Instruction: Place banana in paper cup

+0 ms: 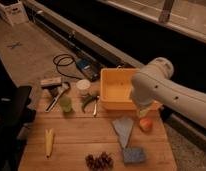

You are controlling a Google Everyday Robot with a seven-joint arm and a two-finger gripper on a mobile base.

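Note:
The banana (48,141), small and pale yellow, lies on the wooden table (76,132) near its front left. The paper cup (83,87), short and off-white, stands upright at the table's back, left of the yellow bin. My white arm reaches in from the right. Its gripper (142,111) hangs at the bin's front right corner, just above an orange fruit (145,124). The gripper is far right of both banana and cup and holds nothing.
A yellow bin (110,101) sits at the back right. A green cup (66,104) and a curved green vegetable (88,101) stand near the paper cup. Grey cloth (123,129), blue sponge (133,155) and grapes (98,161) lie in front. Tools (55,92) lie back left.

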